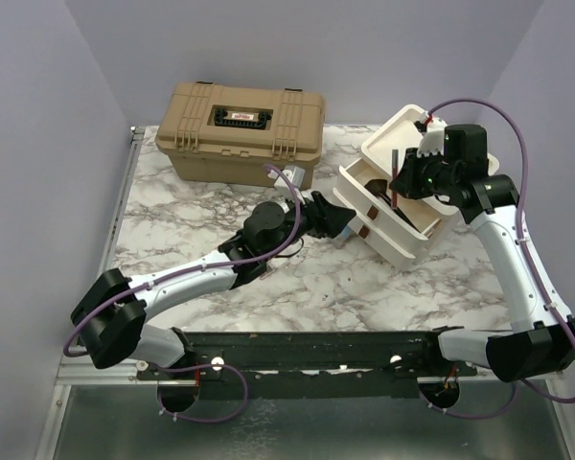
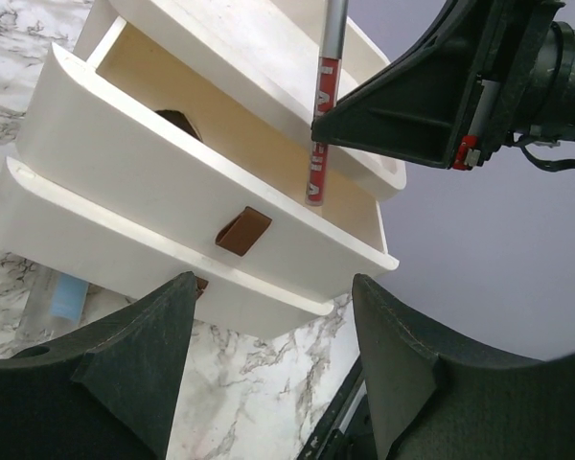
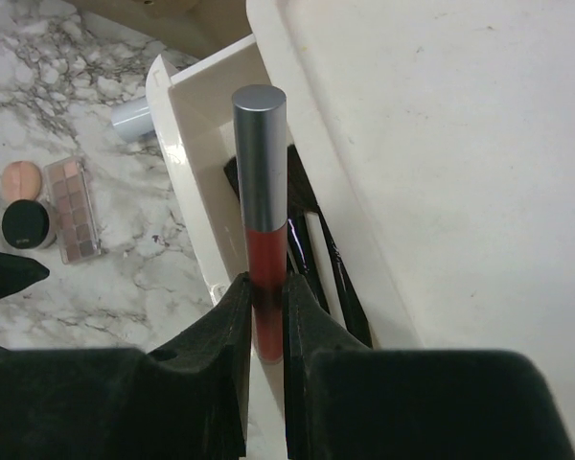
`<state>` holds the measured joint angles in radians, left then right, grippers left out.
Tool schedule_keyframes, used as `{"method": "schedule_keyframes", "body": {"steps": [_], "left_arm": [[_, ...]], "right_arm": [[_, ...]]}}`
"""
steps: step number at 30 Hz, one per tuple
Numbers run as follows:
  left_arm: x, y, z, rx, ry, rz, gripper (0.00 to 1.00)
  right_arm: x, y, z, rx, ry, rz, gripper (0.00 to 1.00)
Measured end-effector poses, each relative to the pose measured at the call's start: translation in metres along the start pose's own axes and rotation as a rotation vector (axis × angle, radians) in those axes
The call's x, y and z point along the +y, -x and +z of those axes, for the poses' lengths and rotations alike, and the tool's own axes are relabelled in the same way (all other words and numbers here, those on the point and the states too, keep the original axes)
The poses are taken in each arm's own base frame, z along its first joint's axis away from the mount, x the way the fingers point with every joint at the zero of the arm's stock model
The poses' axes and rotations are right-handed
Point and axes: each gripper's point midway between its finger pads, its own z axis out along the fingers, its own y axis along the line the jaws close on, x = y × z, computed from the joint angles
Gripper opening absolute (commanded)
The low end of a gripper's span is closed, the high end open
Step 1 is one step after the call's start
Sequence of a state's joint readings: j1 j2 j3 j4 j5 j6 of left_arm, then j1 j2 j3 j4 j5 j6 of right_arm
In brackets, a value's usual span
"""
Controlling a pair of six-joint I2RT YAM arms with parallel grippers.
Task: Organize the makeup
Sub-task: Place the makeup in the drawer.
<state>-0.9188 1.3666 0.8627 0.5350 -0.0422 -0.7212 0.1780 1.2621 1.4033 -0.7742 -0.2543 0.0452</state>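
Observation:
My right gripper (image 3: 266, 297) is shut on a lip gloss tube (image 3: 262, 192) with a red body and a silver cap. It holds the tube upright over the open top drawer (image 3: 196, 192) of the white drawer box (image 1: 402, 216). Thin black brushes (image 3: 311, 249) lie in that drawer. In the left wrist view the tube (image 2: 324, 115) hangs above the drawer (image 2: 172, 182). My left gripper (image 2: 273, 355) is open and empty, raised in front of the box. A pale silvery tube (image 3: 134, 115) lies on the table beside the box, and a light-blue piece (image 2: 65, 295) lies by the box's base.
A tan latched case (image 1: 240, 129) stands at the back of the marble table (image 1: 192, 206). An eyeshadow palette (image 3: 74, 209), a black compact (image 3: 24, 225) and a peach round (image 3: 19, 177) lie on the table left of the box. The lower drawer (image 2: 105, 249) is also pulled out.

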Motion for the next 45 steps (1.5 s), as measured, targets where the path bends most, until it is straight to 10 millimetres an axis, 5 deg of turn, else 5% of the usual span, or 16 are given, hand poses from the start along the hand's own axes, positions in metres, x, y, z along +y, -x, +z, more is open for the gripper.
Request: {"method": "schedule_keyframes", "body": {"steps": [12, 19, 26, 32, 34, 39, 45], "left_arm": [[0.004, -0.005, 0.006, 0.015, 0.012, 0.001, 0.68], [0.006, -0.013, 0.015, 0.04, 0.01, 0.001, 0.68], [0.003, -0.02, 0.025, 0.072, -0.01, -0.003, 0.68], [0.008, -0.032, 0.036, 0.105, -0.01, -0.004, 0.68], [0.008, -0.034, 0.04, 0.113, -0.013, -0.001, 0.67], [0.01, -0.043, 0.053, 0.146, -0.019, 0.02, 0.66], [0.016, -0.055, 0.07, 0.179, -0.018, 0.043, 0.64]], "right_arm": [[-0.007, -0.028, 0.009, 0.069, -0.009, -0.04, 0.19], [-0.002, -0.035, 0.012, 0.087, 0.021, -0.011, 0.37], [0.0, -0.034, 0.011, 0.085, 0.026, 0.004, 0.43], [0.01, -0.014, -0.004, -0.014, 0.048, 0.016, 0.48], [0.014, 0.001, -0.016, -0.094, 0.052, 0.014, 0.59], [0.009, 0.031, -0.043, -0.272, -0.026, 0.058, 0.68], [-0.01, 0.027, -0.019, -0.23, -0.105, 0.126, 0.69]]}}
